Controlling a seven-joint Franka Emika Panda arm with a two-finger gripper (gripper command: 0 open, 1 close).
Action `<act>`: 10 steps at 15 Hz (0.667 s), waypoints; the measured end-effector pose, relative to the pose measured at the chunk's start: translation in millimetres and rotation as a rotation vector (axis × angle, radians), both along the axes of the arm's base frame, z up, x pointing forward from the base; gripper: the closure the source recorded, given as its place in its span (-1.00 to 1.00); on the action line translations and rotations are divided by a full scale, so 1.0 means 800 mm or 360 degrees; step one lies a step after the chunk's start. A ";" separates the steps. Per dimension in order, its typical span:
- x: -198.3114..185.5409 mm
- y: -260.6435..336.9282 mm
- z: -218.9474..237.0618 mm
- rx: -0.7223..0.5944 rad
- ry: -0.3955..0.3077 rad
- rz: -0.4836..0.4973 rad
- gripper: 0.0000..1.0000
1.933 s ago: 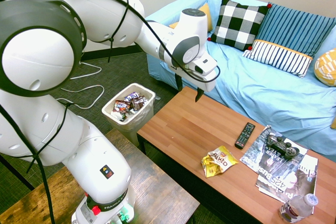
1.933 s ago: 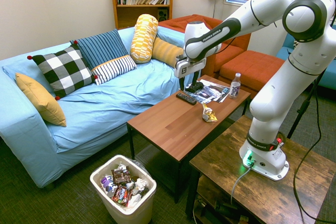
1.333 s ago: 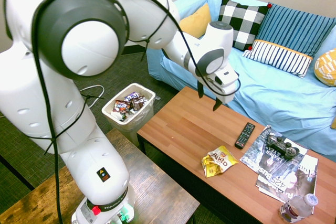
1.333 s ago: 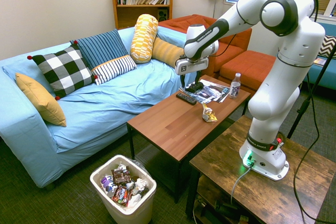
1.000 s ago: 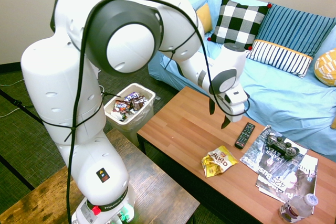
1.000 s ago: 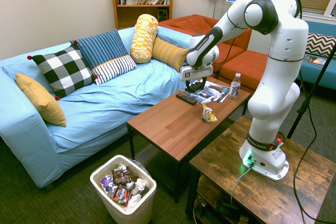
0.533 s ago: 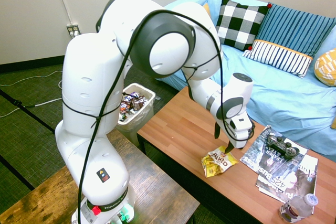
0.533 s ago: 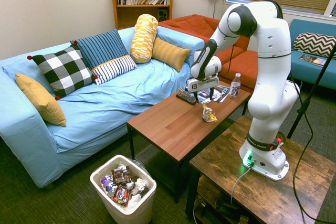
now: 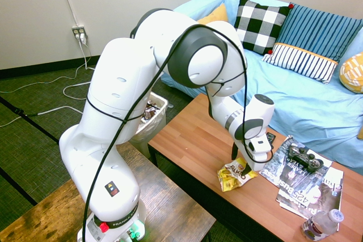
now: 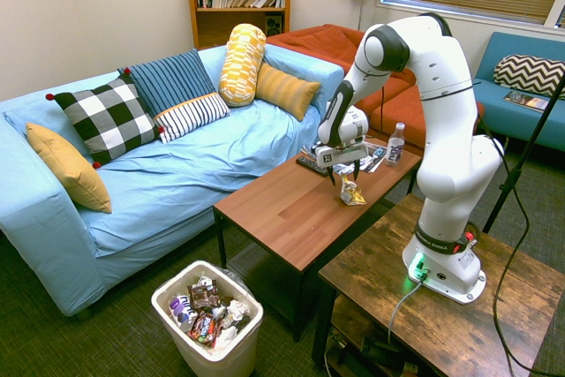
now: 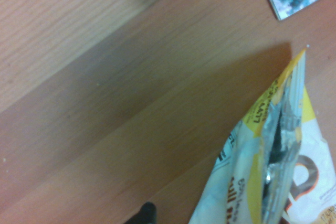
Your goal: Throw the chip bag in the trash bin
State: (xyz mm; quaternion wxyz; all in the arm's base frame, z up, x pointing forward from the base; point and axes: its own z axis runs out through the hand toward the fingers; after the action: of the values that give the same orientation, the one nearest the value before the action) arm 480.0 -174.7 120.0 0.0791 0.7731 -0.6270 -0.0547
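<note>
Ext. cams look down from opp. sides, both w/ table [image 9: 195, 134] & sofa [image 9: 249, 77]; wrist cam close over tabletop.

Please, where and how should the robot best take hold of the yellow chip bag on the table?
Best grip is probably the raised, crumpled edge of the chip bag, from above, with one finger on each side. The bag lies on the wooden table with that edge standing up as a thin ridge. The open gripper is already above it.
</note>
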 end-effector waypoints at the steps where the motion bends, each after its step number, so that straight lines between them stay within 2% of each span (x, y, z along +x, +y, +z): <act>1: 0.001 -0.002 -0.005 -0.0005 0.0007 -0.0001 1.00; 10: 0.012 0.003 -0.018 0.0005 0.0010 0.0012 1.00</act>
State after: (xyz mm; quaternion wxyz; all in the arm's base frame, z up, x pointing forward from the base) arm 489.4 -171.9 105.4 0.0802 0.7753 -0.6238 -0.0579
